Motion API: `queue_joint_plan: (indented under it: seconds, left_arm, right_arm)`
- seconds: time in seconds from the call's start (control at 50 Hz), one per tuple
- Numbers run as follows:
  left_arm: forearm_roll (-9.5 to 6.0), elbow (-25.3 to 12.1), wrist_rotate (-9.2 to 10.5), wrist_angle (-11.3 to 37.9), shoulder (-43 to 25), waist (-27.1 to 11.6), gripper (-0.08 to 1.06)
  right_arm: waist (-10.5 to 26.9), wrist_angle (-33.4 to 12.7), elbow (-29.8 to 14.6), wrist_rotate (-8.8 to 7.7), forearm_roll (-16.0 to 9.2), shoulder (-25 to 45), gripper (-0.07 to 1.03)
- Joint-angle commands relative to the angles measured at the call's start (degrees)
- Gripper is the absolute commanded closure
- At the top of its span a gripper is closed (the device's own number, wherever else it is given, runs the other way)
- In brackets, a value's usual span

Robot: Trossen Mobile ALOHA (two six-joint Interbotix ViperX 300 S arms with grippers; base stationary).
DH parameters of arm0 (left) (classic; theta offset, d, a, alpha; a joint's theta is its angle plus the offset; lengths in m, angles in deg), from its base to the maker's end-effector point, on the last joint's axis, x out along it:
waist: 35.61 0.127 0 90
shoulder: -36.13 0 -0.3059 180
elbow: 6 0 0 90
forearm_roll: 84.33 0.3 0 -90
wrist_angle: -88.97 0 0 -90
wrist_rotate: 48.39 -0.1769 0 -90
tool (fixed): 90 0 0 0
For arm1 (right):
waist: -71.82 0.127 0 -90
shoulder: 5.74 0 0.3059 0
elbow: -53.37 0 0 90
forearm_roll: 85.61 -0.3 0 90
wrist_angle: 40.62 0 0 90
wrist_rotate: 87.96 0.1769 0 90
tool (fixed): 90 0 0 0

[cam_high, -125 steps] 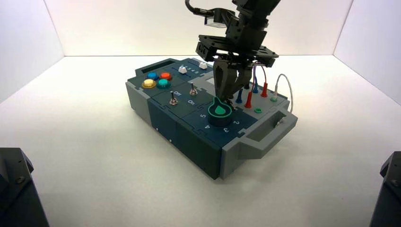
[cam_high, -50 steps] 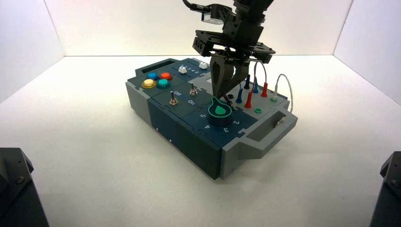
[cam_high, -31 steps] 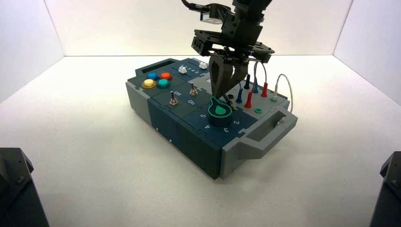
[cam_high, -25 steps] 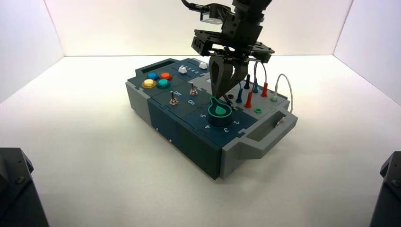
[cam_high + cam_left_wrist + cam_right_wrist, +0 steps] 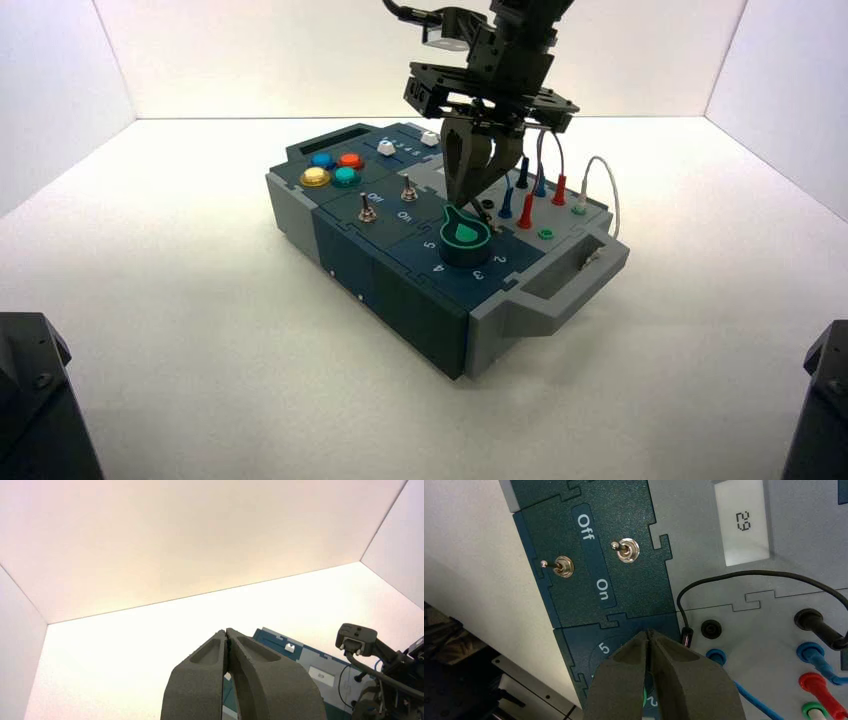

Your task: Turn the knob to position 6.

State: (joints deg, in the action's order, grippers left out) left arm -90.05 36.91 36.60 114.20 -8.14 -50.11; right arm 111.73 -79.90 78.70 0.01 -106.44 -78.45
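Observation:
The knob [image 5: 465, 236] is a dark-green dial with a bright green teardrop top, near the box's front right. Its pointer tip aims back-left, past the white 5 [image 5: 429, 245]. My right gripper [image 5: 470, 200] hangs shut just above the knob's far edge, touching nothing. In the right wrist view the shut fingers [image 5: 650, 632] cover nearly all of the knob [image 5: 644, 695], leaving a green sliver and the digits 5 and 2 showing. My left gripper [image 5: 227, 631] is shut and empty, parked far from the box.
Two metal toggle switches [image 5: 625, 550] flank the "Off" and "On" lettering. Red, blue and green plugs with wires [image 5: 525, 205] stand right of the gripper. Coloured push buttons [image 5: 332, 170] and white sliders [image 5: 385, 147] sit at the far left. A small display [image 5: 744, 522] is behind.
My right gripper has risen slightly from the knob and shifted a little left. The knob's pointer keeps the same direction. The left arm has not moved.

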Motion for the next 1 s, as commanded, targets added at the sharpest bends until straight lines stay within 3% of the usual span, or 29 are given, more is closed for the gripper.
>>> queue_joint_plan:
  seconds: [0.02, 0.7, 1.0]
  left_arm:
    - [-0.09, -1.7, 0.0, -0.6, -0.4, -0.1, 1.01]
    - [-0.09, -1.6, -0.09, 0.4, -0.8, -0.1, 1.01]
    - [-0.09, -3.3, -0.26, 8.3, -4.5, -0.1, 1.01]
  right_arm:
    - [0.3, 0.1, -1.3, -0.18, -0.1, -0.4, 0.98]
    - [-2.5, -1.8, -4.0, 0.26, 3.3, -1.1, 0.98]
    - [-2.6, -3.8, -4.7, 0.35, 4.6, -1.8, 0.98]
